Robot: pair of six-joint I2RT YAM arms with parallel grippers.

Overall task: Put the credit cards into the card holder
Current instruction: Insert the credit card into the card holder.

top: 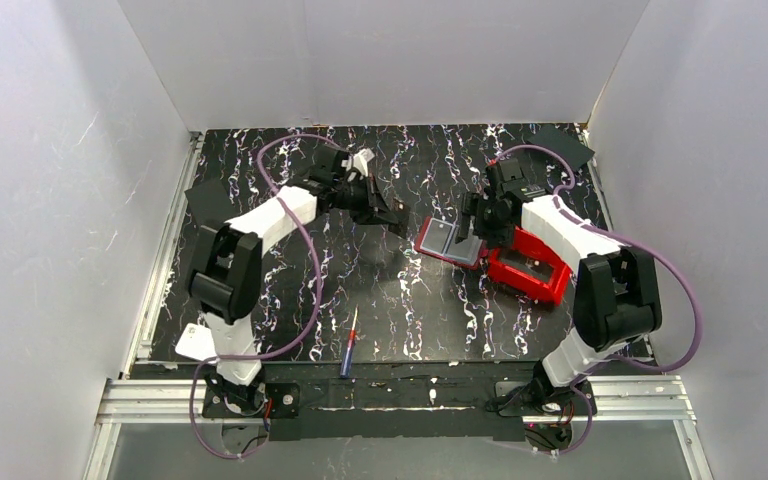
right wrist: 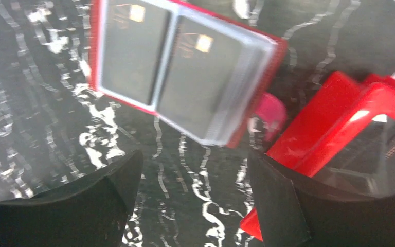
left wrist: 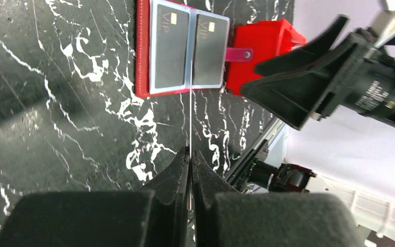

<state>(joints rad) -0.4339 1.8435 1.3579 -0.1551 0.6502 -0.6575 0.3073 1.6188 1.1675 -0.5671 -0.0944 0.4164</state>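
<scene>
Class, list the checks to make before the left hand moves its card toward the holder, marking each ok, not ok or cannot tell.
1. Left hand shut on card: ok.
2. Holder lying open: ok.
3. Room in holder showing: not ok, two cards cover its open face.
4. Right hand open, empty: ok.
5. Right hand clear of holder: not ok, it hovers right by it.
6. Card lined up with a slot: cannot tell.

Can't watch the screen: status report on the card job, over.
Left gripper shut on a card, edge-on. Right gripper open, beside the card holder. Holder lies open, two cards pocketed. Right gripper may crowd the approach.
</scene>
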